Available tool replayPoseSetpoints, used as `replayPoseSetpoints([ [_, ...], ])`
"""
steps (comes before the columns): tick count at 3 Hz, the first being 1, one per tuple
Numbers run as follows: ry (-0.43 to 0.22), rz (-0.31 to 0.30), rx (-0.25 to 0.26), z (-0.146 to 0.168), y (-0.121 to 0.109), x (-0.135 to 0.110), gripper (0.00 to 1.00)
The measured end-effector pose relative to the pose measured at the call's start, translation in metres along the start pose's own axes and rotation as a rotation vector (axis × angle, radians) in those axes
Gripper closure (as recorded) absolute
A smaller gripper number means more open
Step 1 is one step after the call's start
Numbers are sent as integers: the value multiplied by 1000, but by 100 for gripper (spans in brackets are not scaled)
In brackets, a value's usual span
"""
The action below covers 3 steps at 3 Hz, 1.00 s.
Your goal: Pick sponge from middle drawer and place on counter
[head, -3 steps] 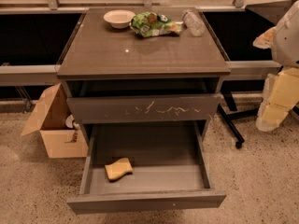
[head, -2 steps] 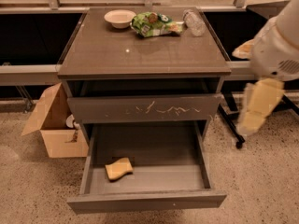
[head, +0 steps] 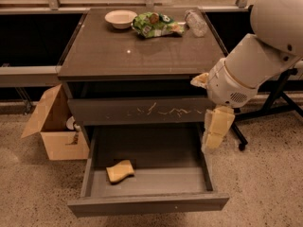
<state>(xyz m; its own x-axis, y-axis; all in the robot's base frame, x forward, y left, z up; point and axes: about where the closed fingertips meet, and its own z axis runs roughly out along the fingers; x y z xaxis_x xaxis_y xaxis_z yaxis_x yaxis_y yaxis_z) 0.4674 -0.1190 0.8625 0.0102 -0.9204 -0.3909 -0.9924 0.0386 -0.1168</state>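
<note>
Speckled stone floor (head: 265,183) runs under one grey-brown cabinet, which stands before a dark wall band with a window rail above it. One glossy counter (head: 137,51) tops the cabinet. One white arm (head: 255,56) reaches in from the right, in front of a black stand (head: 279,100). Two drawer fronts show: one shut, with pale scratches (head: 137,111), and below it the middle drawer (head: 147,203), pulled wide open. One open cardboard box (head: 52,126) sits on the floor just beside the cabinet's left side.

At the counter's far edge there are three things: one green bag (head: 154,25), its print too small to read, one pale bowl (head: 120,18) to its left, and one clear bottle (head: 195,22) lying on its side to its right.

The claw (head: 215,126) hangs above the open drawer's right wall, below counter level. It is wide open. One yellow sponge (head: 120,170) lies flat on the drawer floor, front left, well apart from the claw.
</note>
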Motion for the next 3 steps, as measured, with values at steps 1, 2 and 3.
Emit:
replayPoseSetpoints([
  [1,1,0,0,0,0,0,0],
  [2,0,-15,-36,25,-1,0,0],
  [3,-9,-74,-98,86,2,-3,0],
])
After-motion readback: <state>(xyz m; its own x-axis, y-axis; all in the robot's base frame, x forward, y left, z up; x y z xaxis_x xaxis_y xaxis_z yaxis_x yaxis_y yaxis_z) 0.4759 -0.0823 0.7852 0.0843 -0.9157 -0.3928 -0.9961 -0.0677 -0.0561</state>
